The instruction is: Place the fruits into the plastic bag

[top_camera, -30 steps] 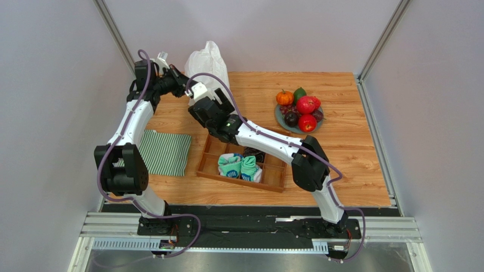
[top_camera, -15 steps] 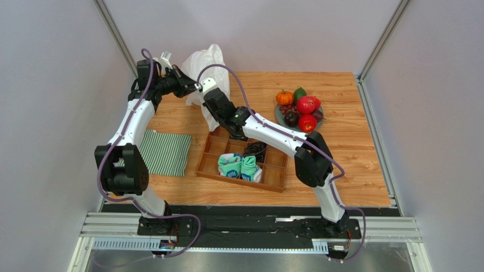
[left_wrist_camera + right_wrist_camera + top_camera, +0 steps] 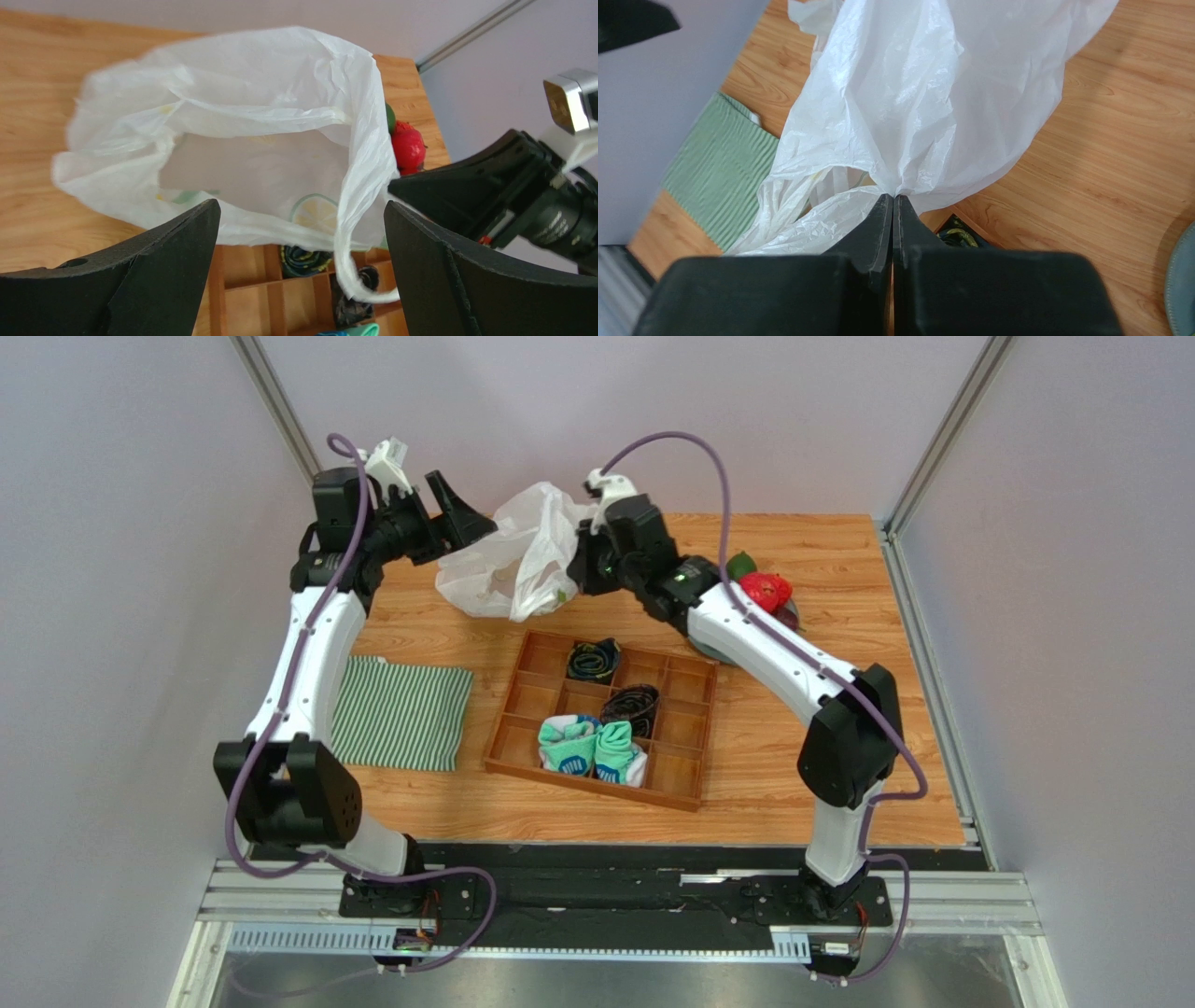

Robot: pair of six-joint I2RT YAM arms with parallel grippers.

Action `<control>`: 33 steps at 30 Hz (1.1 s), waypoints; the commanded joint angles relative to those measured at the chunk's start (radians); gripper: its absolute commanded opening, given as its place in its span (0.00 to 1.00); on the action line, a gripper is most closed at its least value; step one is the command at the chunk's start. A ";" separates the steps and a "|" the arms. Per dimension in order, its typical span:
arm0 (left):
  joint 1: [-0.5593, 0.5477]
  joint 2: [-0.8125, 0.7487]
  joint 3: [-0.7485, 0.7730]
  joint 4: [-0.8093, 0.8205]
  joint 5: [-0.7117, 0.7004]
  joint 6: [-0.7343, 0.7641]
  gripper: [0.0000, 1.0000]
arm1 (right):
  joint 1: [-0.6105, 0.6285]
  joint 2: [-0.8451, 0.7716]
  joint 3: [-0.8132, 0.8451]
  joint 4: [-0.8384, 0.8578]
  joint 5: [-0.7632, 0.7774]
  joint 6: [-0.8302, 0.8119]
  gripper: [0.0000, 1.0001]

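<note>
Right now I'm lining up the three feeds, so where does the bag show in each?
Top external: bag sits upper centre-left.
Left wrist: bag fills the upper middle, beyond the open left gripper.
Right wrist: bag fills the upper centre, its edge pinched in the shut right gripper.
Shared landmark: the dark coiled cable nearest the bag, below it in the left wrist and right wrist views too.

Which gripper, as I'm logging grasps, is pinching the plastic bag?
The right gripper: its jaws are shut on the plastic bag; the left gripper has jaws wide open.
</note>
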 commanded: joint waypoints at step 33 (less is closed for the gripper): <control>-0.222 0.198 -0.017 -0.139 -0.317 0.409 0.78 | -0.115 -0.309 -0.521 0.234 -0.473 0.141 0.00</control>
